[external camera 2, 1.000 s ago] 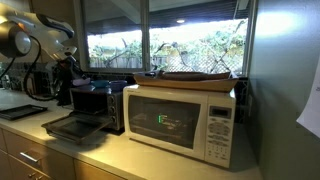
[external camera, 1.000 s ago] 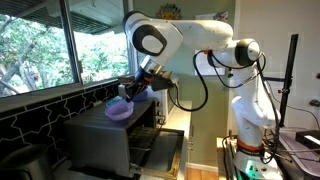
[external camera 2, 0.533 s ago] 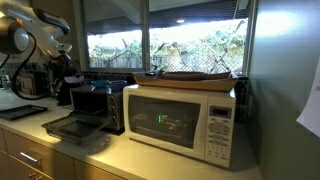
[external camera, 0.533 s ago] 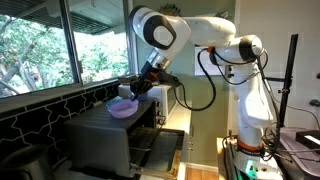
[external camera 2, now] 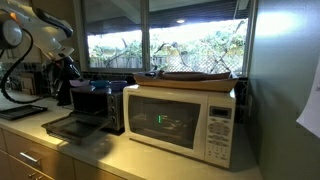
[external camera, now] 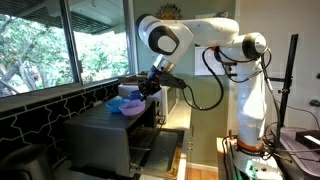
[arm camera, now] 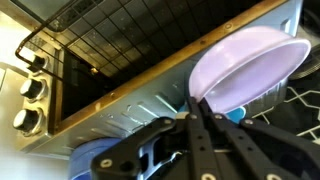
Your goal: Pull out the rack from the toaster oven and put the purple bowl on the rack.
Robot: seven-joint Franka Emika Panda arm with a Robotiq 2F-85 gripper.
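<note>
My gripper [arm camera: 196, 104] is shut on the rim of the purple bowl [arm camera: 250, 62] and holds it tilted over the top of the dark-grey toaster oven [external camera: 105, 135]. The bowl [external camera: 129, 106] and gripper [external camera: 147, 90] also show in an exterior view. The oven [external camera 2: 97, 105] has its front door [external camera 2: 68, 127] dropped open. In the wrist view a dark wire rack [arm camera: 120, 35] lies beyond the oven's front edge, next to the oven's knobs [arm camera: 30, 90]. The bowl also shows in the exterior view that shows the microwave.
A blue bowl [arm camera: 100, 160] sits on the oven top under my gripper. A white microwave [external camera 2: 185, 120] stands beside the oven. Windows run behind the counter. The arm's base [external camera: 250, 125] stands past the oven's open door [external camera: 160, 148].
My gripper has carried the purple bowl from the back of the oven top toward its front edge. The oven and its door have not moved.
</note>
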